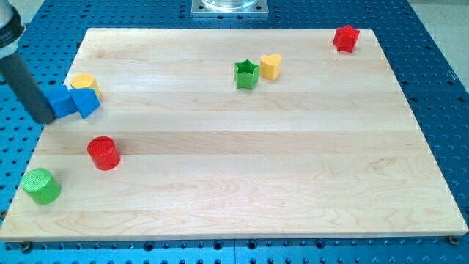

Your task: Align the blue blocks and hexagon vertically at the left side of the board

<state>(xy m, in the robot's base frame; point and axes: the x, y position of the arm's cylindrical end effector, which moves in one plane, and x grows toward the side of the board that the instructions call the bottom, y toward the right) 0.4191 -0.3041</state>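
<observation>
The 2 blue blocks sit at the far left of the board, touching each other: the left blue block (pixel 61 100) and the right blue block (pixel 87 103), the second turned corner-on. Just behind them, touching, is the yellow hexagon (pixel 83 83). So all 3 task pieces are already bunched at the left side, but they form a clump, not a column running far to near.

My tip (pixel 44 119) is at the board's left edge, just left of the left blue block and seemingly in contact with it. It is a bare rod, so there is nothing to open or close and it holds nothing; it can only push.

To do this step well, I judge I should not shove rightward from here, since that would drive the whole clump away from the edge. Better to go around and nudge 1 piece at a time with short strokes, using the hexagon as the far end of the line.

Nearer on the left, the red cylinder (pixel 103 152) and green cylinder (pixel 41 185) stand where the column might extend, so I would keep it short. The green star (pixel 246 74), yellow heart (pixel 271 66) and red block (pixel 346 38) are well apart to the right.
</observation>
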